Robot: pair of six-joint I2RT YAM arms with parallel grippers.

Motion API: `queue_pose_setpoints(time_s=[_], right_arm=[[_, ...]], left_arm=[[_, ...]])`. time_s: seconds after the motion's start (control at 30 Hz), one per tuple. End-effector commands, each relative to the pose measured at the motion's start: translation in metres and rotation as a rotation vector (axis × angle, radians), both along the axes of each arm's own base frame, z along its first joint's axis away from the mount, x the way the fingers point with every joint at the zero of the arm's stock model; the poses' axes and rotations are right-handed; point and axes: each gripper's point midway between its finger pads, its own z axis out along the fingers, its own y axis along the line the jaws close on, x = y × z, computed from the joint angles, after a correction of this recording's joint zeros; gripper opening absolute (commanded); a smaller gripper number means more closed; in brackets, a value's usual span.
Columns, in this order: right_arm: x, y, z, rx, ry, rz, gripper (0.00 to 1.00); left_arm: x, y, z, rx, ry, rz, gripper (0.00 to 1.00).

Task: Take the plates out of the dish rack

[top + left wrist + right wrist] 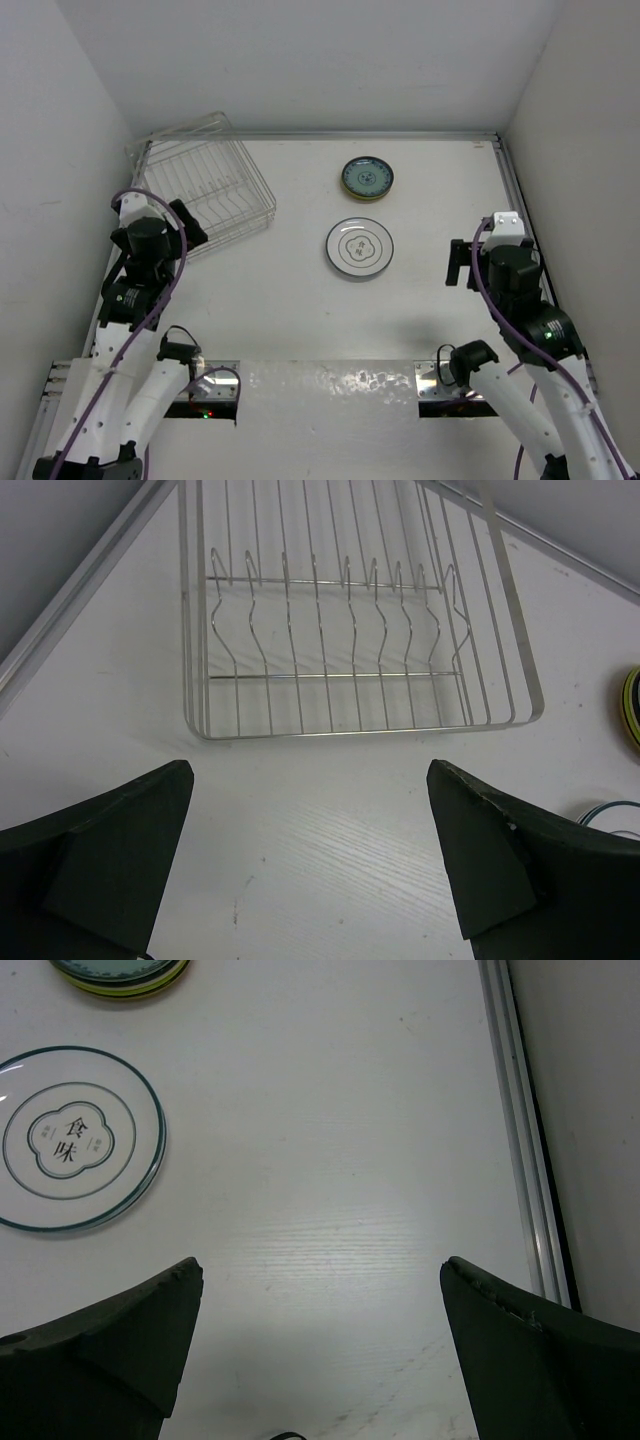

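While the dish rack (205, 185) sits bare at upper left, left gripper (310, 770) and right gripper (322, 1262) are held wide open, empty; the brittle, slick white plate (359, 248) is likely best taken by its rim.

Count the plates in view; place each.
2 visible: white plate mid-table; teal plate beyond it, atop a stack with a lime rim under it, so others may be hidden. The dish rack holds none.

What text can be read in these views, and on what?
"食味": in the centre of the white plate, inside a lobed outline.
The small marks on either side of those characters are too small to read.
There is no text on the teal plate or the dish rack.
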Motion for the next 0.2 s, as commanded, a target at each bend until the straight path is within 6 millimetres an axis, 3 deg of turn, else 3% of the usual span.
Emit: queue_pose_setpoints(time_s=[0.0,0.17], right_arm=[[0.0059,0.0042,0.0007,0.008,-0.011,0.011,0.99],[0.0062,0.0058,-0.0042,0.011,0.0,0.016,0.99]], left_arm=[[0.0045,-0.0012,0.0107,-0.011,-0.054,-0.003,1.0],[0.0036,-0.0008,0.0128,-0.01,-0.062,-0.002,1.0]])
